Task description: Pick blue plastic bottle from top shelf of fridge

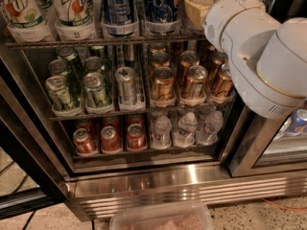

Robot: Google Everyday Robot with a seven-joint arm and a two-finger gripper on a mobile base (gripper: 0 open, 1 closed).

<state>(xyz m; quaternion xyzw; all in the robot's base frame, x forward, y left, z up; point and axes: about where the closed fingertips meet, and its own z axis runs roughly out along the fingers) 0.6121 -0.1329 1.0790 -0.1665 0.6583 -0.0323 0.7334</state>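
Your white robot arm (259, 56), at the right end of the thin dark wire top shelf (96, 41), hides the end effector (apart or together, I cannot tell). The large clear blue plastic bottle (199, 8), amber liquid inside, stands just beside the arm.

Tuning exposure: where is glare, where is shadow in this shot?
Camera view: glare streaks the fridge along its steel base grille; the lower left corner lies in shadow; the brightly lit white arm at upper right hides the gripper.
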